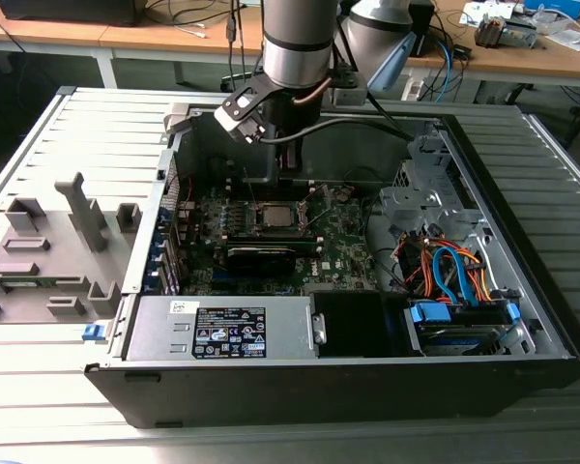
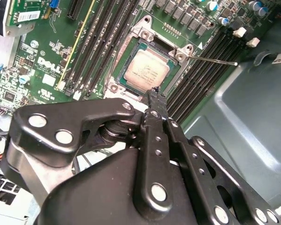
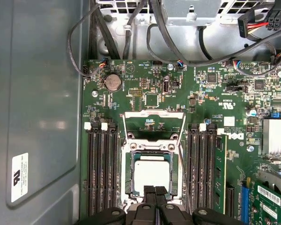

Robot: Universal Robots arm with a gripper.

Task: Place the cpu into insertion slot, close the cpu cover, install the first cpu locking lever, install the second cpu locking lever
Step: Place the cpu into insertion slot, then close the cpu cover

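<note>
The cpu point(image 3: 152, 173) lies flat in the socket on the green motherboard, its pale metal top showing point(image 2: 147, 70). In the exterior view the socket point(image 1: 274, 215) sits just below the arm. The cpu cover point(image 3: 154, 114) stands raised off the chip at the socket's far edge, and the board shows through its opening. A thin locking lever point(image 2: 215, 60) sticks out sideways from the socket, unlatched. My gripper point(image 2: 153, 93) is shut with nothing between its fingers, its tip just above the chip's near edge point(image 3: 155, 190). The exterior view has the gripper point(image 1: 291, 182) low inside the case.
Black memory slots point(image 3: 100, 164) flank the socket on both sides. A long black card point(image 1: 261, 256) lies in front of the socket. A power supply point(image 1: 222, 329) and a drive bay with blue and orange cables point(image 1: 449, 275) fill the case's front. Grey fixtures point(image 1: 48, 251) stand outside it.
</note>
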